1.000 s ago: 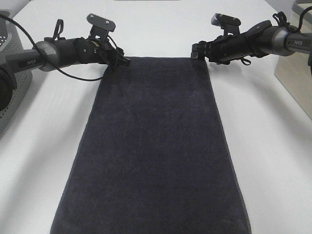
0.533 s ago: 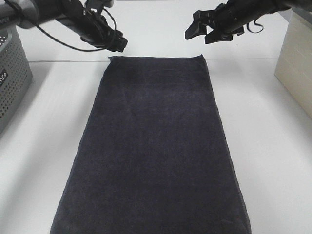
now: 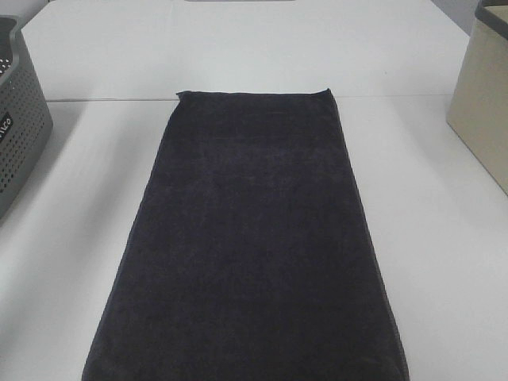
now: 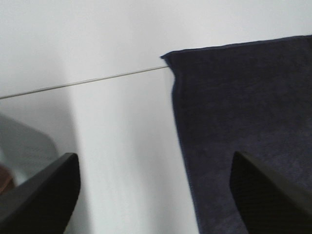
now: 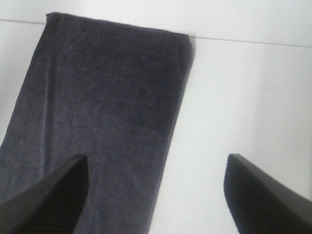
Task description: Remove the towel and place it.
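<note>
Both tools (image 4: 153,195) (image 5: 156,195) gape above the flat-lying towel (image 3: 250,246).

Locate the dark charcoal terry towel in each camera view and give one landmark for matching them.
Exterior high: dark charcoal terry towel flat at centre, running to the near edge.
Left wrist: right side, corner showing.
Right wrist: left side, far end showing.
Shared landmark: thin table seam meeting the towel's far edge.
</note>
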You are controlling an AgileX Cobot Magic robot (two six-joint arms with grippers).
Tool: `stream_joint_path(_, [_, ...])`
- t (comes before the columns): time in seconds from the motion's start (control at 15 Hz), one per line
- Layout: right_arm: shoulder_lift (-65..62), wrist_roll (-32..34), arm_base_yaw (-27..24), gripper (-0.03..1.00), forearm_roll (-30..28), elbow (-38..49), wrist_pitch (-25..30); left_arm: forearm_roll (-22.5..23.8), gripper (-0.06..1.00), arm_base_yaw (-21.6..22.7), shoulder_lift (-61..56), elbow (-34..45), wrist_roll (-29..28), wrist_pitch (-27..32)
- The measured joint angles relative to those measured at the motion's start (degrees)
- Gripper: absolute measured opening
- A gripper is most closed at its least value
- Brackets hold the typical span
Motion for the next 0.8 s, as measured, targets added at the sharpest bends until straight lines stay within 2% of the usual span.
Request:
stream_joint_path(0.2, [-3.6,0.1,-3.8,0.76,-2.0,0.1,0.0,0.8,0.79,7.3,-4.3,0.6,0.9,1.6])
stream_joint_path(0.4, [-11.1,0.1,-3.8,0.76,-1.7,6.2,-0.1,-0.7,0.79,10.2,-10.7,8.3,1.7,1.6])
stream_joint_path(0.53, [-21.0,0.1,-3.8,0.76,-1.3,18.7,0.0,-0.7,0.79,10.5,-19.9,21.6,2.1,1.7])
stream_joint_path(0.6, [-35.0,0.1,-3.8,0.76,-1.3,33.3,0.0,-0.6,0.79,10.5,-32.5,37.4,1.6,-0.3])
stream_joint_path(0.73, [-48.5,0.1,-3.8,0.76,-1.3,46.6,0.3,-0.5,0.79,10.5,-46.3,50.4,0.9,-3.8])
stream_joint_path(0.8, [-52.0,0.1,-3.8,0.76,-1.4,49.6,0.3,-0.5,0.79,10.5,-49.7,53.2,0.2,-4.4])
